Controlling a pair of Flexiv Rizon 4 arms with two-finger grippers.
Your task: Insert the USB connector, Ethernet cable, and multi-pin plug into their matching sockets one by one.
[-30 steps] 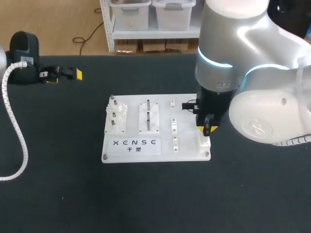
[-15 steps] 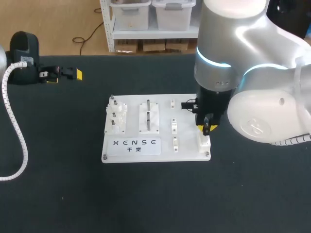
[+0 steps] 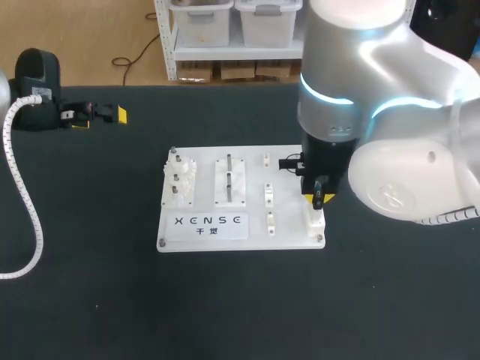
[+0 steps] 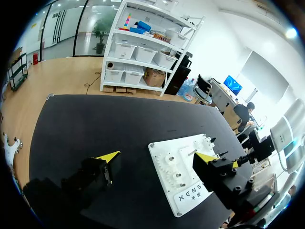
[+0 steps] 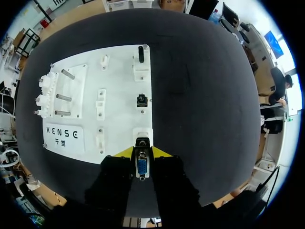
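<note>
The right gripper (image 5: 142, 153) hangs over the near right corner of the white connector board (image 5: 119, 86) on the black table (image 3: 90, 285), its yellow-tipped fingers clamped from two sides on the multi-pin plug (image 5: 141, 168), blue pin face turned up toward the wrist camera. Just ahead of the fingers sits the white multi-pin socket (image 5: 143, 134); in the right wrist view the plug looks lined up with it but not yet seated. Two more sockets (image 5: 141, 100) stand farther along the same row, and at least one already holds a black plug. The plug looks small, light and rigid, with a hard shell that should not slip much in a firm pinch; its pins are the weak point and would likely bend if pressed in askew. The present hold, across the body's two flat sides and behind the pin face, seems the right one, leaving the mating end free. The left gripper (image 4: 156, 157) rests well away, near the table's far left edge, fingers spread wide and holding nothing.
</note>
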